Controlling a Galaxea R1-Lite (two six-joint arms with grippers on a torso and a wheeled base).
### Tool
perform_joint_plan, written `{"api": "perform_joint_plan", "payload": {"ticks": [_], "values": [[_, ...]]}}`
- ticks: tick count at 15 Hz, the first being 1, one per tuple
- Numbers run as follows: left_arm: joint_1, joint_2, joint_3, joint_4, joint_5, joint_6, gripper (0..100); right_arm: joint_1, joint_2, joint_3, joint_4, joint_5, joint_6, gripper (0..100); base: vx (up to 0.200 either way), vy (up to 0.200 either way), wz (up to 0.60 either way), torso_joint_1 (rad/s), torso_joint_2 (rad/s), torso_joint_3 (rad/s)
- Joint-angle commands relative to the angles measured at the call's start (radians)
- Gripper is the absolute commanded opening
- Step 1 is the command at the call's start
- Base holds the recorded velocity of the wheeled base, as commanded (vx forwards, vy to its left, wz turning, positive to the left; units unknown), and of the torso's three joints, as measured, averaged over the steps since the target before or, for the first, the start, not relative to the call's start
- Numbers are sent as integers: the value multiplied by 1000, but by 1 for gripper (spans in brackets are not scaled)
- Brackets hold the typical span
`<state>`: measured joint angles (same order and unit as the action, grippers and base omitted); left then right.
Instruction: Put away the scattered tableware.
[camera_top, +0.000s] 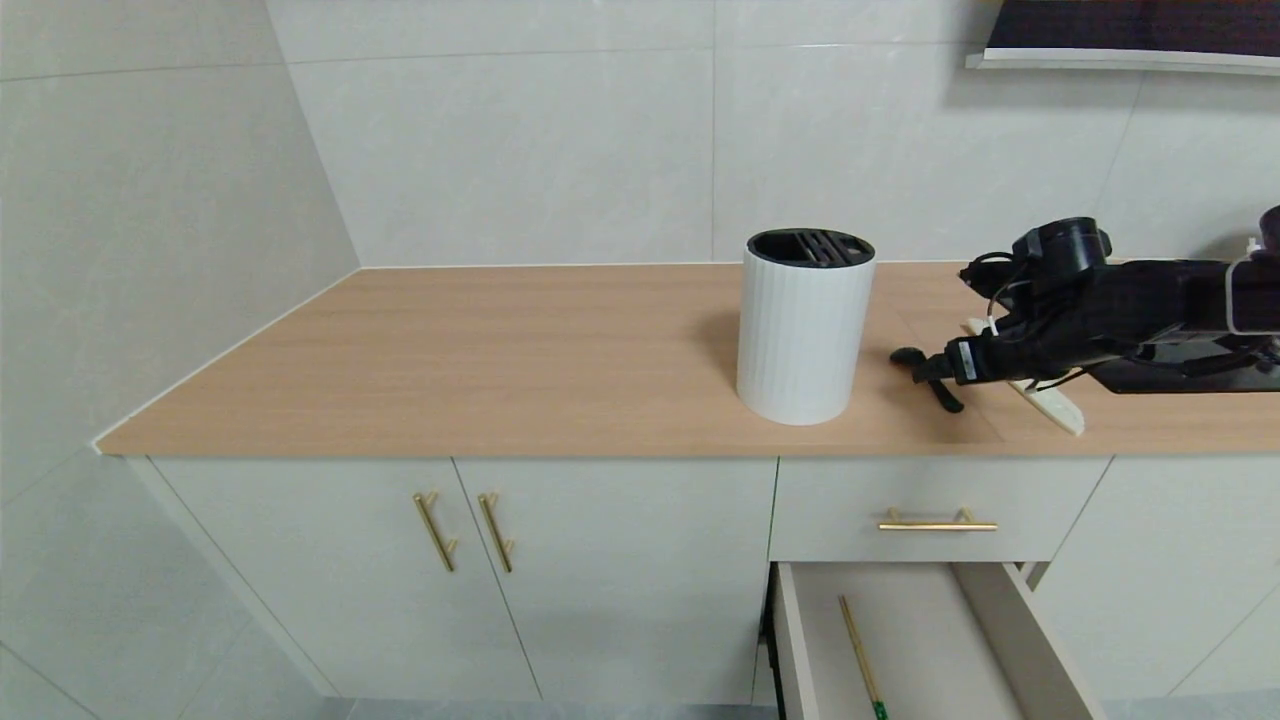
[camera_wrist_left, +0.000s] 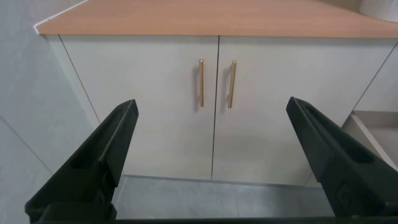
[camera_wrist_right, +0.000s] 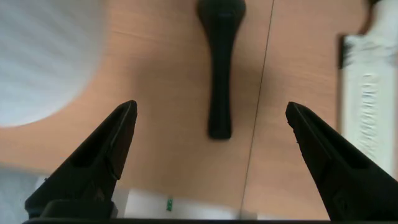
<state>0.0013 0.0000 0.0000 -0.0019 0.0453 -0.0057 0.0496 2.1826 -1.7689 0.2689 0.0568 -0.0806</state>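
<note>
Tableware lying loose at the right end of the desk, with one piece in the open drawer below.

A black spoon lies flat on the wooden desk, just right of a white ribbed holder. Its bowl is toward the wall and its straight handle angles toward the front edge. The holder is a cylinder that stands upright, with a black slotted insert in its top. To the right of the spoon, near but not touching, a cream-white flat utensil lies roughly parallel to it, with its near end close to the desk's front edge; its kind cannot be told. A slim wooden chopstick with a green end lies lengthwise in the open drawer.
</note>
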Motion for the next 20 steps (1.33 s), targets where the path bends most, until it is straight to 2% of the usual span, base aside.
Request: {"api": "perform_joint_plan", "payload": {"ticks": [1, 8, 9, 17, 20], "values": [[0, 0, 0, -1, 1, 0, 100, -7, 82, -32, 0, 1, 1, 100, 0, 0, 0, 0, 0, 0], [0, 0, 0, -1, 1, -2, 100, 0, 129, -37, -66, -5, 4, 100, 0, 0, 0, 0, 0, 0], [0, 0, 0, -1, 1, -2, 100, 0, 131, -40, -66, -6, 4, 0, 0, 0, 0, 0, 0, 0], [0, 0, 0, -1, 1, -2, 100, 10, 131, -40, -65, -31, 4, 0, 0, 0, 0, 0, 0, 0], [0, 0, 0, -1, 1, -2, 100, 10, 3, 5, -23, -68, 87, 0, 0, 0, 0, 0, 0, 0]]}}
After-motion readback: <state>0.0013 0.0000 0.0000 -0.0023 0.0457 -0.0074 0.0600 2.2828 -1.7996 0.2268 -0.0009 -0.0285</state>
